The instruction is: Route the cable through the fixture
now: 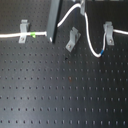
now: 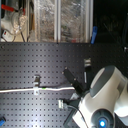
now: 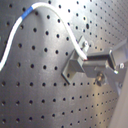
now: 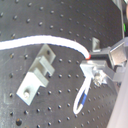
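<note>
The white cable runs from the first exterior view's left through an upright clip, past its green band, and up to my gripper at the top edge. From there it loops down past its blue band into the right upright clip. The slanted fixture stands left of that loop with no cable in it. In the second wrist view my gripper is shut on the cable, with the fixture just beside it.
A dark upright slab stands to the fixture's left in the first exterior view. The black perforated board carries everything. In the second exterior view the white arm fills the lower right, with shelving behind the board.
</note>
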